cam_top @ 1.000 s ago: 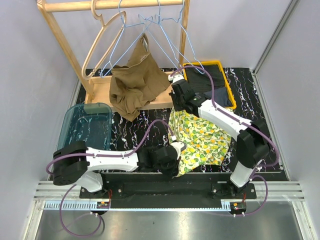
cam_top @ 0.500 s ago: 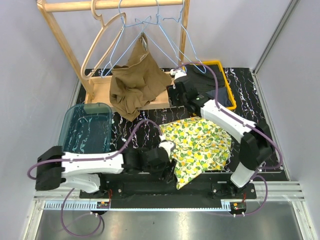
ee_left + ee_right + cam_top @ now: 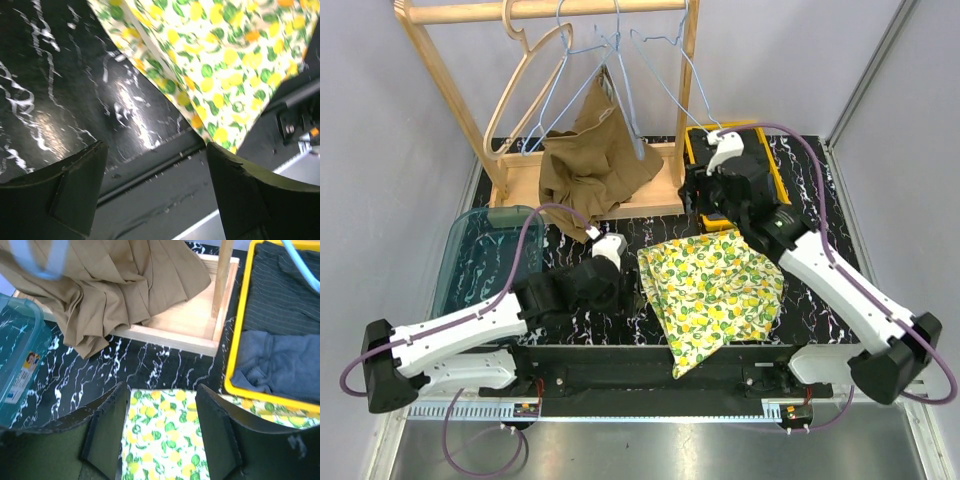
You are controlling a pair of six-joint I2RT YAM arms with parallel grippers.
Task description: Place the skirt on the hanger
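Since the earlier frame we have drawn both arms back from the skirt (image 3: 715,285), the left swinging away leftward and the right rising toward the far side. Our left fingers (image 3: 75,190) are spread and empty over the bare desk (image 3: 630,232), just beside the skirt's near left edge. The skirt lies flat on the desk between the arms, its near corner hanging over the front. Our right fingers (image 3: 105,435), spread too, hold nothing above its far edge. We judge the cloth light, limp and quick to droop, so we would pinch it along one edge to lift it to a wire hanger (image 3: 624,95).
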